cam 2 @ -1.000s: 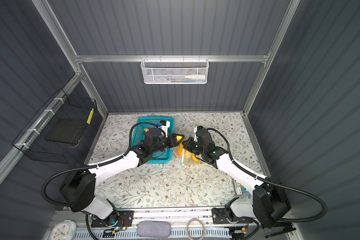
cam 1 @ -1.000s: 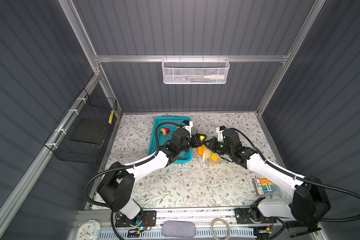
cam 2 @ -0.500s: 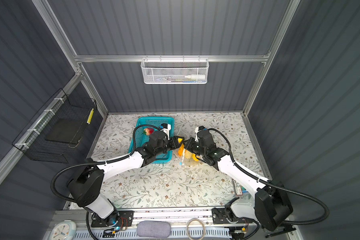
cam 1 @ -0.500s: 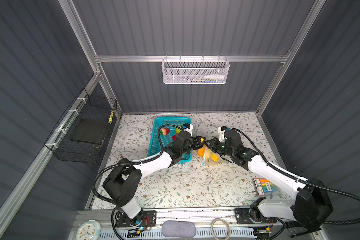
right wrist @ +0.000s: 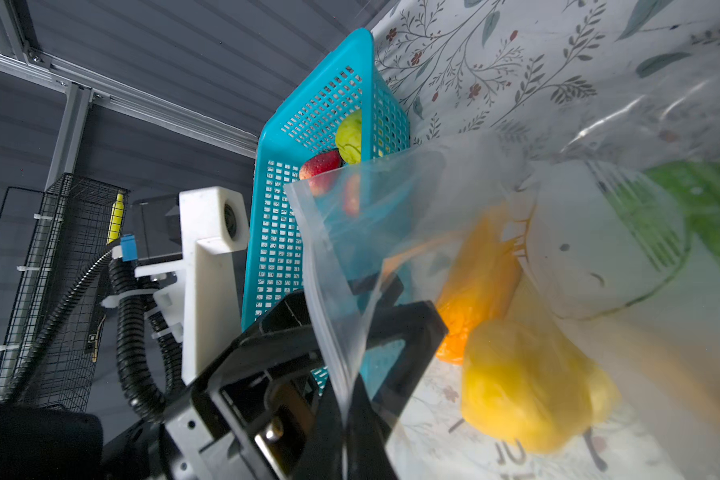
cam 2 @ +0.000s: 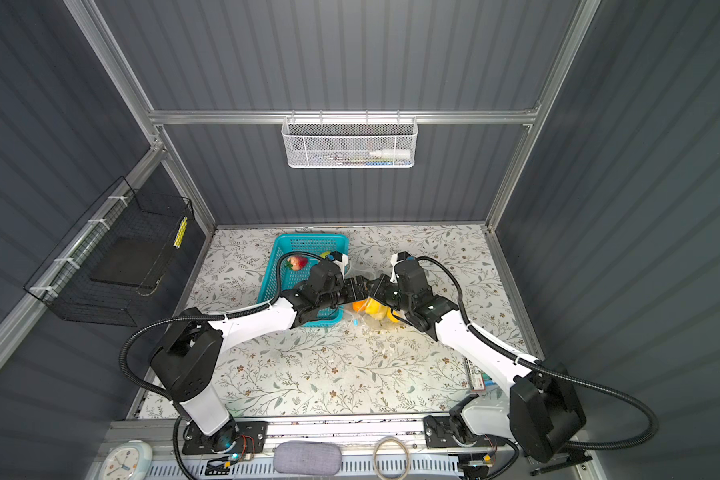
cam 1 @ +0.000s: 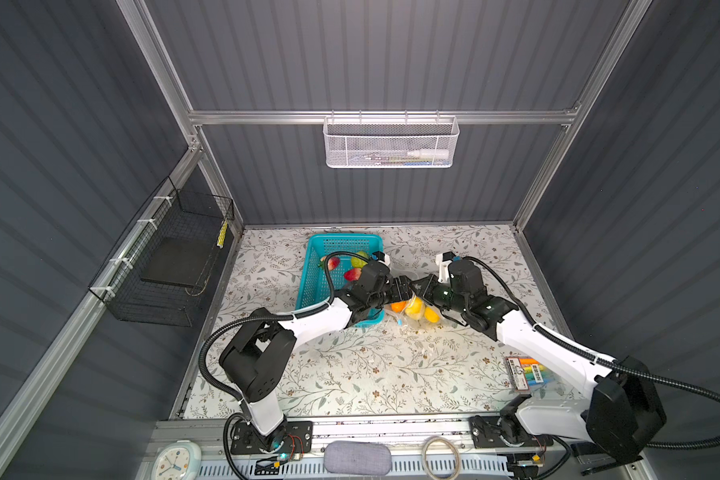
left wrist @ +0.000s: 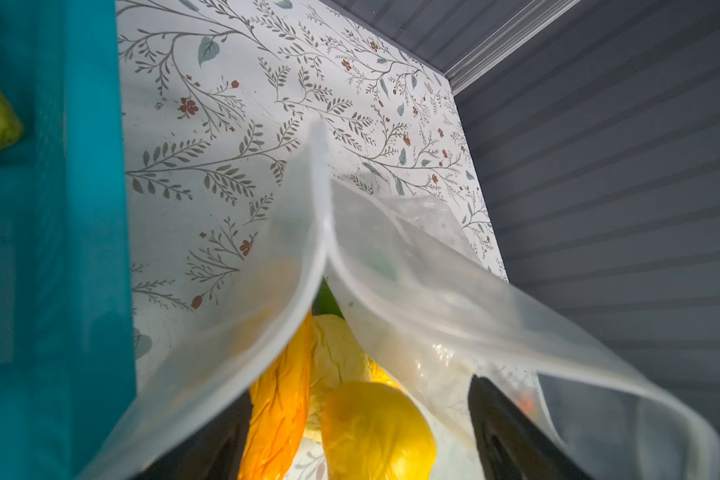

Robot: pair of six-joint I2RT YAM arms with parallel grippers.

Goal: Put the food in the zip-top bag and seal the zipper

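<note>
Top views first. Both arms meet mid-counter (cam 1: 350,374), just beside the teal basket (cam 1: 341,239). The left gripper (cam 1: 404,289) and right gripper (cam 1: 418,286) are nose to nose above the zip-top bag (cam 1: 417,322). The bag sags below them with food already inside: an orange piece (cam 1: 398,306) and a yellow piece (cam 1: 414,309) show through the film. But look in the basket: a strawberry (cam 1: 333,262), a second red piece (cam 1: 352,274) and a green fruit (cam 1: 359,261) are not yet bagged. I'd call the loading roughly half done. The marker pack (cam 1: 526,372) lies well apart, by the right arm's base.

Over to the left wrist view, and we're looking straight into the bag's mouth. The zipper (left wrist: 323,199) strips are parted and the mouth gapes. The left fingers (left wrist: 501,432) stand wide apart with nothing clamped. The yellow piece sits loose in the bag between them, so I'd count that one delivered.

Right wrist view now. The left gripper's spread fingers straddle the bag's rim, one of them seen through the film. The right gripper's own fingers are hard to pick out here. They are closed, though, and the bag hangs from them in both top views, so I take it they pinch the mouth edge.

Left to do: the basket pieces, then run the zipper shut. Sealing has not begun.
</note>
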